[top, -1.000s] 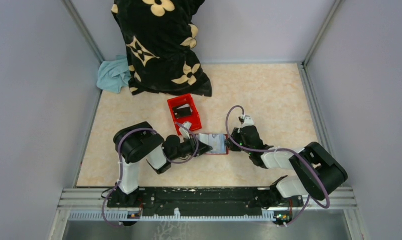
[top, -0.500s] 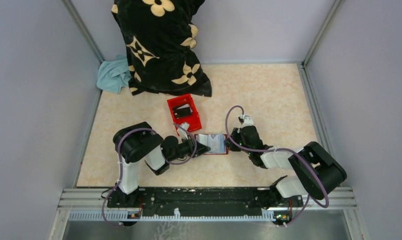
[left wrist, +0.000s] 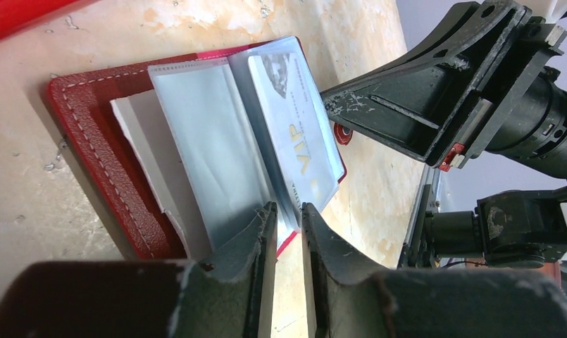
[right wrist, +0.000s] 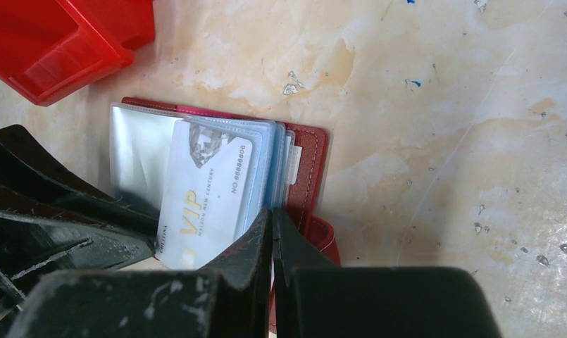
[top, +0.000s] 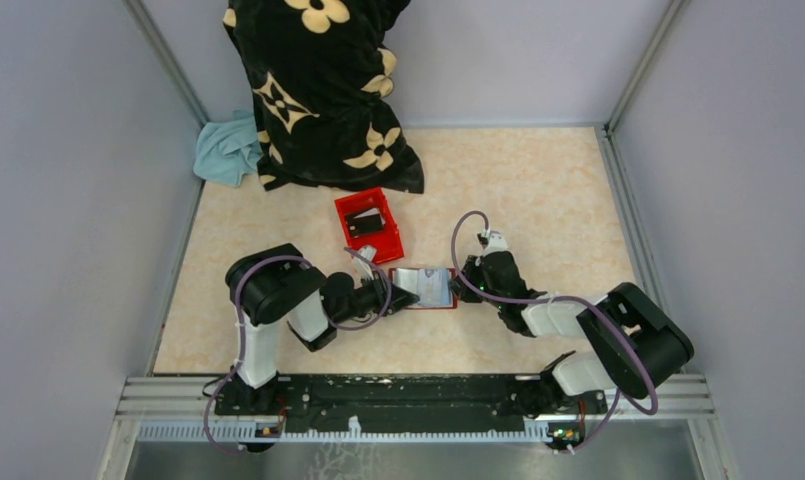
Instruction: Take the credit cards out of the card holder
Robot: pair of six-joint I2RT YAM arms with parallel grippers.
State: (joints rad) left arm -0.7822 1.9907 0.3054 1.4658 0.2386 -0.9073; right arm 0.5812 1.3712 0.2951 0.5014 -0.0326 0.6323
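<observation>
Left fingers (left wrist: 256, 282) stand slightly apart, a narrow gap showing between them, with the edge of a clear sleeve reaching into that gap; whether they pinch it cannot be told. The right fingers (right wrist: 248, 267) are pressed together, their tips resting on the opposite edge of the card holder (top: 424, 288).

The card holder lies open and flat on the counter (top: 538, 190) between the two arms, just on the near side of a red plastic box (top: 369, 225). Its cover is dark red with pale stitching along the border. Inside is a fan of clear sleeves. The topmost of the credit cards (right wrist: 206, 190) is pale blue-grey with gold "VIP" lettering, and more card edges are stacked behind it.

The counter is beige with a marbled pattern and small scuffs. Plain grey-lilac walls enclose it. At the far left a black cloth with cream flowers (top: 318, 90) is piled beside a teal cloth (top: 228, 150).
</observation>
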